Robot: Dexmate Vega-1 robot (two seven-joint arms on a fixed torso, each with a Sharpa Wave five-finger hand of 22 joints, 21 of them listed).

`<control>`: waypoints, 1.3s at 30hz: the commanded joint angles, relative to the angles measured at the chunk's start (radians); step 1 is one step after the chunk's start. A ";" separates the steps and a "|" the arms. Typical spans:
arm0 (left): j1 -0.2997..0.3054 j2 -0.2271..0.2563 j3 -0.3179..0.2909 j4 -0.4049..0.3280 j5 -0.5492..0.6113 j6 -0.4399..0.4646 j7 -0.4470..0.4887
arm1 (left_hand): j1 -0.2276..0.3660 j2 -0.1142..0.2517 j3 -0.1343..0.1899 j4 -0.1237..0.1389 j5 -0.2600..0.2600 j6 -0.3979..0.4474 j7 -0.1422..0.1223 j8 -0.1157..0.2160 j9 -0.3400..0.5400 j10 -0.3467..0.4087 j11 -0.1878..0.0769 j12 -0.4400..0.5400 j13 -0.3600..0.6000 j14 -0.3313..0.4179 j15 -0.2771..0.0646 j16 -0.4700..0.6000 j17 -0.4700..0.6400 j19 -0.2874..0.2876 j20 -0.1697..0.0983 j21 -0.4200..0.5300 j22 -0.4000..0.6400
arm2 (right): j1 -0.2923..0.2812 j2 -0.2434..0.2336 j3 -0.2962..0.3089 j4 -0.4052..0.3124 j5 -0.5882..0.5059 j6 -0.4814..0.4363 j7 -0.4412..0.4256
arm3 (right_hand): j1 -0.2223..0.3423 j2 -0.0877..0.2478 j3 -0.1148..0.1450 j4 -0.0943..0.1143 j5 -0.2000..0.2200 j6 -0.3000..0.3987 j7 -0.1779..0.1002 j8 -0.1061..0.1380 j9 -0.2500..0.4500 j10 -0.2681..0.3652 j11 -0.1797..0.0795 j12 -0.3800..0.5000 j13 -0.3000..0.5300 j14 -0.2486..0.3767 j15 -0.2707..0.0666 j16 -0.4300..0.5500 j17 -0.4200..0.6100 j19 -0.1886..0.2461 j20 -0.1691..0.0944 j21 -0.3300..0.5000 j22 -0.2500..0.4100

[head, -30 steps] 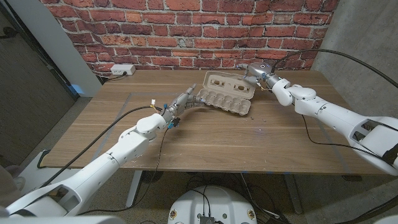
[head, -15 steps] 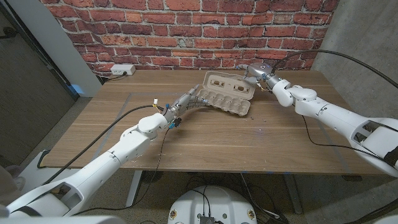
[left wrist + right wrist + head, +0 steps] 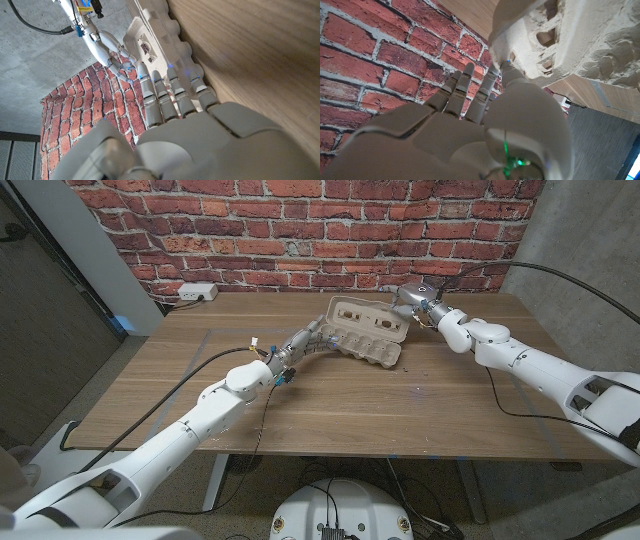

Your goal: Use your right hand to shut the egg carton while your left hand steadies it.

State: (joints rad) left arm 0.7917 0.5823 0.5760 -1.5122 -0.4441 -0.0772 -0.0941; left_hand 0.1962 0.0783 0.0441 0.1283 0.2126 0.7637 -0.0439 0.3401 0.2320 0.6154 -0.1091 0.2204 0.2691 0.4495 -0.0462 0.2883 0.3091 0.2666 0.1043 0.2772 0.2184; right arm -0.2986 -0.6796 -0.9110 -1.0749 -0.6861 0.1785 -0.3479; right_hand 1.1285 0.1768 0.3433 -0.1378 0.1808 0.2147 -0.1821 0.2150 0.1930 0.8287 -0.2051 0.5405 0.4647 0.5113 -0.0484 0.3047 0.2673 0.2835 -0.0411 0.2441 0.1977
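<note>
Two white robot arms reach over a broad brown wooden surface (image 3: 330, 400) that stands before a red brick wall (image 3: 300, 225), and they meet at a grey pulp-cardboard egg carton (image 3: 362, 332) lying toward the far middle of the surface, its lid raised and tilted back toward the wall. At the carton's left end sits the left robot hand (image 3: 300, 343); in the left wrist view its fingers (image 3: 165, 92) are straight and side by side, their tips pressed against the bumpy cups of the carton's tray (image 3: 170, 37), so the hand pushes on the carton and holds nothing. At the carton's right far corner sits the right robot hand (image 3: 408, 297), set against the edge of the lid; the right wrist view shows its fingers (image 3: 457, 92) stretched out and apart behind the rough pulp of the lid (image 3: 580, 35), with the thumb up against that pulp, and I cannot tell whether it pinches the lid or merely touches it. On the far left corner of the surface, near the wall, lies a small white power strip (image 3: 197, 292).
</note>
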 commanded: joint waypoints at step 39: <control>-0.045 -0.024 0.018 0.064 -0.004 -0.024 -0.065 | 0.015 -0.003 -0.020 -0.005 0.003 -0.022 0.003 -0.030 -0.013 -0.069 0.016 -0.012 -0.027 -0.199 -0.052 -0.103 -0.046 -0.086 0.007 -0.038 -0.008 | -0.080 -0.035 0.060 -0.094 0.036 0.047 0.010 | 0.019 0.003 -0.007 0.004 -0.001 0.019 -0.007 0.002 0.005 0.001 -0.010 0.014 0.021 0.010 -0.190 0.006 0.009 0.011 -0.105 0.007 0.004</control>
State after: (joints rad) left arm 0.7631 0.5650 0.5851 -1.4642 -0.4515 -0.1005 -0.1411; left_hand 0.2015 0.0728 0.0306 0.1227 0.2126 0.7426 -0.0409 0.3096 0.2183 0.5471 -0.0913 0.2069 0.2414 0.2545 -0.0407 0.1856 0.2632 0.1832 0.1127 0.2395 0.2083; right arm -0.3595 -0.7042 -0.8738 -1.1492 -0.6715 0.2022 -0.3257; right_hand 1.1340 0.1821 0.3392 -0.1337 0.1808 0.2217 -0.1892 0.2150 0.1930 0.8289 -0.2052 0.5478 0.4803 0.5112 -0.0483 0.3047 0.2717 0.2835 -0.0411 0.2439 0.1976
